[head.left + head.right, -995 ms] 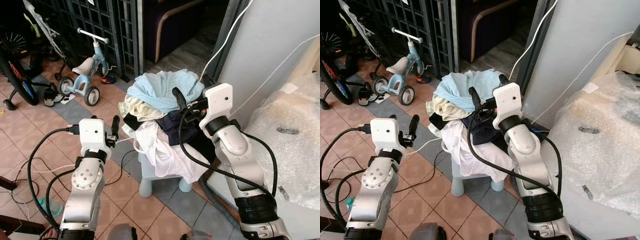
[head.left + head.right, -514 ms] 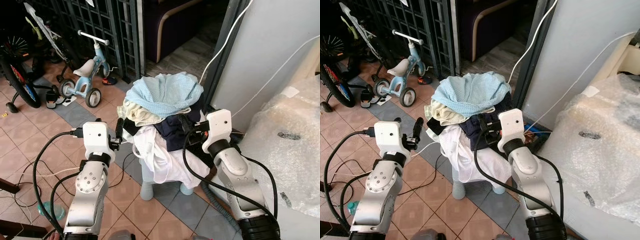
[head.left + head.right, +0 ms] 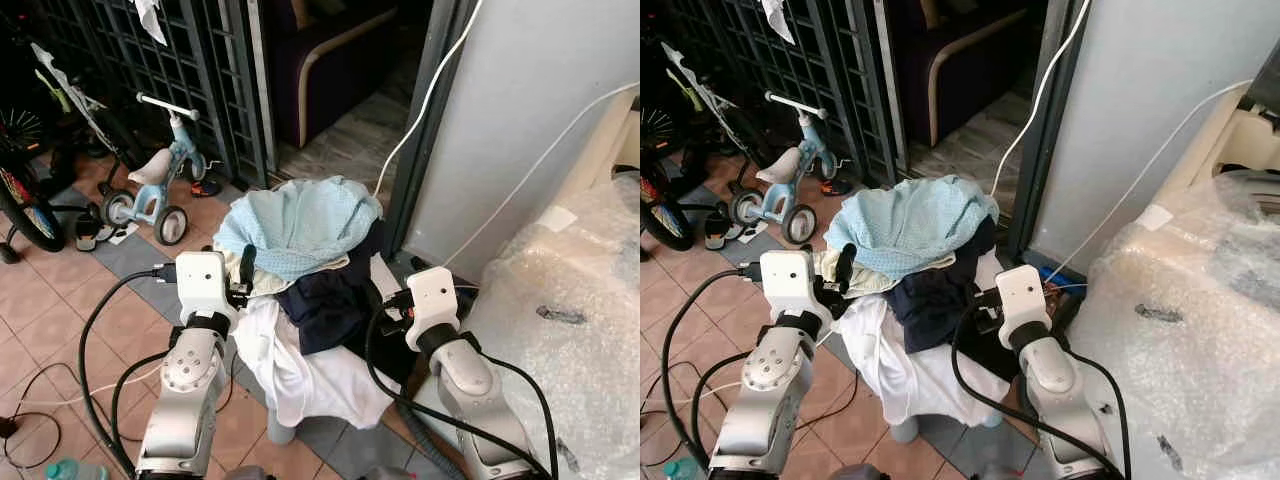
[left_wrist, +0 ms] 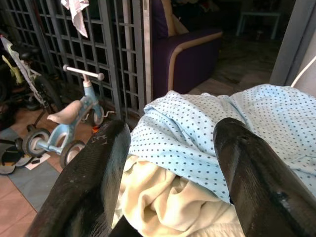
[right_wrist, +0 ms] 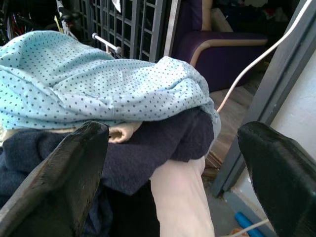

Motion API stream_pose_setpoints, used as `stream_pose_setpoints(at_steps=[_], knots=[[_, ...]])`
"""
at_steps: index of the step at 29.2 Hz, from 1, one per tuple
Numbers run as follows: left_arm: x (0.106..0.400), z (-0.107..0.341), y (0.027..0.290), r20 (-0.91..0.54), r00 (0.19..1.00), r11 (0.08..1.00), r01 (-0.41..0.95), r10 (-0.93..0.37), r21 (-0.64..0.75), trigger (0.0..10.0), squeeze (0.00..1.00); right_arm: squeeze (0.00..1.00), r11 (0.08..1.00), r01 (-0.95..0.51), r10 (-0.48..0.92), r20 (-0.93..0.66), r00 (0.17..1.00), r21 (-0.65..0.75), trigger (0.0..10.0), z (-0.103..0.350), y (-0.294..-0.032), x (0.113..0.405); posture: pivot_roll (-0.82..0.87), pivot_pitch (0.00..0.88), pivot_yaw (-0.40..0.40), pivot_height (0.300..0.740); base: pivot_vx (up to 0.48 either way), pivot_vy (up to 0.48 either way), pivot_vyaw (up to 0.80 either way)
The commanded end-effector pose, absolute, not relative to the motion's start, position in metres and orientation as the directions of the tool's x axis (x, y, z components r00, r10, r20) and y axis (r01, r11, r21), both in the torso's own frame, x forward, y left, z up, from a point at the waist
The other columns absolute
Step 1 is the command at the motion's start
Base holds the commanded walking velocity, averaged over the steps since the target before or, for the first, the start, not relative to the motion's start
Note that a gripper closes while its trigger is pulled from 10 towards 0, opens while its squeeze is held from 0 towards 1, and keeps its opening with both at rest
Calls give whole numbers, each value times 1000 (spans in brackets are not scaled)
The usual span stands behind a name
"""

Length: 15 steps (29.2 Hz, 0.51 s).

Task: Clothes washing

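A pile of clothes sits on a small pale stool (image 3: pixel 281 431). A light blue dotted cloth (image 3: pixel 300 222) lies on top, over a cream cloth (image 4: pixel 163 197), a dark navy garment (image 3: pixel 325 300) and a white garment (image 3: pixel 300 372) that hangs down the front. My left gripper (image 3: pixel 246 270) is at the pile's left side, open, its fingers (image 4: pixel 98 163) wide apart and aimed at the blue and cream cloths. At the pile's right side my right gripper (image 3: pixel 980 305) is open too, facing the navy garment (image 5: pixel 158 143) with nothing between its fingers (image 5: pixel 74 163).
A child's tricycle (image 3: pixel 150 180) and a bicycle wheel (image 3: pixel 22 205) stand at the left before a dark metal grille (image 3: pixel 150 70). A bubble-wrapped appliance (image 3: pixel 580 310) fills the right, close to my right arm. Cables (image 3: pixel 40 385) lie on the tiled floor. A purple sofa (image 3: pixel 330 40) stands behind.
The whole view has shifted, so the camera moved. My right gripper has come down from the top of the pile to its right side. My left gripper is now closer to the pile.
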<state>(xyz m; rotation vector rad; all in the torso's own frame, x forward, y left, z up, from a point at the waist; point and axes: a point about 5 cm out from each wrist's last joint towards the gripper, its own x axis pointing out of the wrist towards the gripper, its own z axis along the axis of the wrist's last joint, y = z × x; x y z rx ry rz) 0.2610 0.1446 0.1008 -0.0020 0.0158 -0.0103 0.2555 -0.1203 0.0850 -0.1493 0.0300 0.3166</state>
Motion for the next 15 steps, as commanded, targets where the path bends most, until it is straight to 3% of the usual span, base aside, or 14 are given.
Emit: stream_pose_setpoints(at_steps=[1,8,15], knots=[[260,93,153,-50,998,999,-29,30,20,10000,0,0,926,-337,338,-22,941,-168,10000,92,-110,259,9,45,24,740,0,0,613],[257,93,159,-69,993,995,-95,98,38,10000,0,0,913,-382,390,38,920,-143,10000,106,-95,273,36,57,23,740,0,0,796],[253,95,158,-72,994,996,-80,82,26,10000,0,0,894,-420,432,54,900,-155,10000,115,-73,298,98,61,9,740,0,0,0]])
